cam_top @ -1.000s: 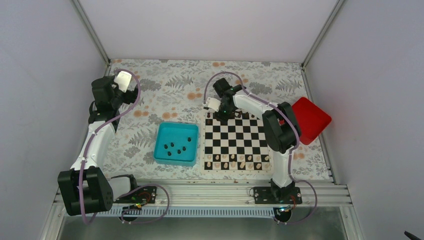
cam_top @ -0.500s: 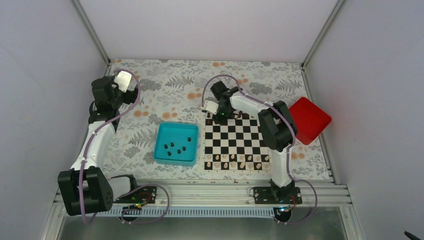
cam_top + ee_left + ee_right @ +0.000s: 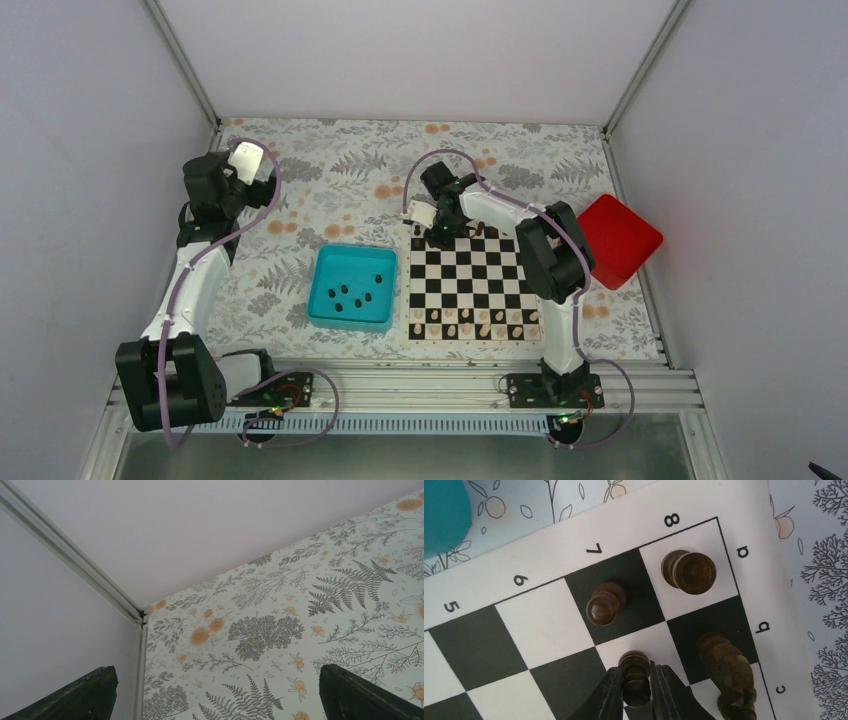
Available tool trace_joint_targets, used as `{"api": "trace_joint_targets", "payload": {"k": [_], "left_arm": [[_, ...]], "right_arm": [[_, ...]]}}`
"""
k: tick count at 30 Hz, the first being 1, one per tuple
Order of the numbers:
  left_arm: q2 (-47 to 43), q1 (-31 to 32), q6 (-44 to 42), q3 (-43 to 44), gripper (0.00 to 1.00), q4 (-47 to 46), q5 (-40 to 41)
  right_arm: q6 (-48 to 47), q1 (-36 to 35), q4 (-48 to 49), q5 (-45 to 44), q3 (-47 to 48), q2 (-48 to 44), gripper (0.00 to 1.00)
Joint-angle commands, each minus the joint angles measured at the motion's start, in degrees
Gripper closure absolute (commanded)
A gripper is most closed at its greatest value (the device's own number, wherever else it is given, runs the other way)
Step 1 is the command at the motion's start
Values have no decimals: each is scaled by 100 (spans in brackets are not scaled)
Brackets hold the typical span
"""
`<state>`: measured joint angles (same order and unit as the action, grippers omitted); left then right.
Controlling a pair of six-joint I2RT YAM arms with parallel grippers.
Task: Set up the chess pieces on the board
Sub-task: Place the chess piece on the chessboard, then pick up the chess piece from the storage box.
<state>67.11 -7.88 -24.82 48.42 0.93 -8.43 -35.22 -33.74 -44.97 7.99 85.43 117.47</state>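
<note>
Straddling a dark pawn [image 3: 634, 667], R gripper [image 3: 638, 685] has its fingers [image 3: 613, 692] tight either side; can't tell if pinching or slack. Pawn stands upright on a white sq of the chessboard [image 3: 549, 625], prob. being seated in the pawn row, grip low so it won't tip. Ahead-left of gripper: 2nd pawn [image 3: 605, 604]; ahead-right: rook [image 3: 689, 571] on corner sq; right: knight [image 3: 724, 662]. Count there: 2 pawns, 1 rook, 1 knight. L gripper [image 3: 216, 680] gapes wide, empty, parked over floral cloth [image 3: 260, 635], prob. to stay clear. Left of R gripper, 1 teal tray [image 3: 350, 322] holds approx 6 more dark pcs [image 3: 345, 292]; tiny, count unsure.
</note>
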Motion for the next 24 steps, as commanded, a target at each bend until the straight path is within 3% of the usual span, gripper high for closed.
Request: {"api": "trace_joint_targets", "payload": {"k": [1, 5, 11, 18, 24], "left_arm": [[-38, -27, 3, 0, 0, -158, -82], [-50, -29, 7, -1, 0, -148, -80], [-64, -25, 3, 9, 0, -140, -85], [-93, -32, 3, 10, 0, -134, -78], [-83, -29, 12, 49, 0, -105, -85]], "right_arm": [[-46, -51, 54, -42, -31, 71, 81], [-42, -70, -64, 1, 74, -114, 73], [-4, -321, -522, -80, 572, -468, 68], [123, -1366, -963, -308, 1407, -545, 63], [168, -2084, -1054, -436, 1546, -104, 59]]}}
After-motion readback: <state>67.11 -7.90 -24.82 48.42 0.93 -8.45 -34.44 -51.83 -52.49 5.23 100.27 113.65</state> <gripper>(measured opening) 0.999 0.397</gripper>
